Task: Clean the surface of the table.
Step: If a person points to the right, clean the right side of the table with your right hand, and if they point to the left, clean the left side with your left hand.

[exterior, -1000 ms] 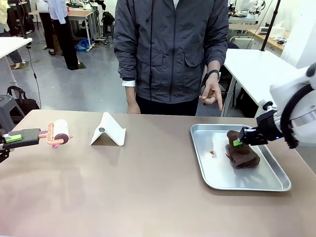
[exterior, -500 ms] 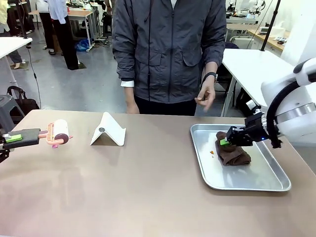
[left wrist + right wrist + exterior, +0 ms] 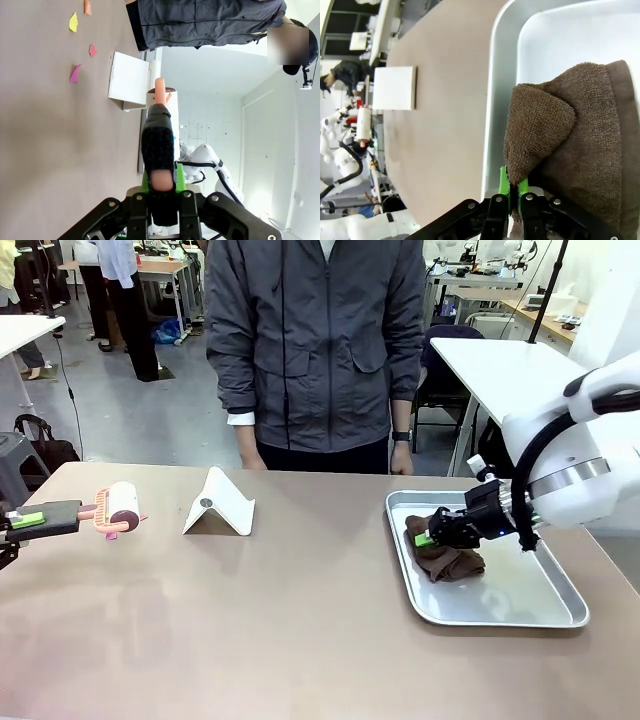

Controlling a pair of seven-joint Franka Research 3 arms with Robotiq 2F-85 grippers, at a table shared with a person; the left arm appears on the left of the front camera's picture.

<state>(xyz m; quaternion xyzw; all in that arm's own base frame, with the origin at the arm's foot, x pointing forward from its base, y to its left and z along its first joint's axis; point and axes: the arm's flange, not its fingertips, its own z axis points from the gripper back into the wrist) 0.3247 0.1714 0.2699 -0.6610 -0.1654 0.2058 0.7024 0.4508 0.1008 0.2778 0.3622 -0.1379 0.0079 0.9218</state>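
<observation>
The brownish table (image 3: 300, 620) holds a shiny metal tray (image 3: 500, 615) at the right. A crumpled brown cloth (image 3: 447, 560) lies in the tray's left part, and my right gripper (image 3: 428, 538) is shut on a fold of it. In the right wrist view the green pads (image 3: 504, 181) pinch the cloth (image 3: 570, 130) close to the tray's rim (image 3: 492, 100). At the far left my left gripper (image 3: 30, 521) is shut on the handle of a pink lint roller (image 3: 120, 508). The left wrist view has that handle (image 3: 159, 150) clamped between the fingers.
A white folded stand (image 3: 220, 505) sits on the table just right of the roller. Small coloured paper scraps (image 3: 75, 73) lie on the tabletop in the left wrist view. A person in a grey jacket (image 3: 315, 340) stands at the far edge, hands down.
My right gripper has dragged the brown cloth leftward across the tray. The person lowered the raised hand and shifted left. The left arm has stayed still.
</observation>
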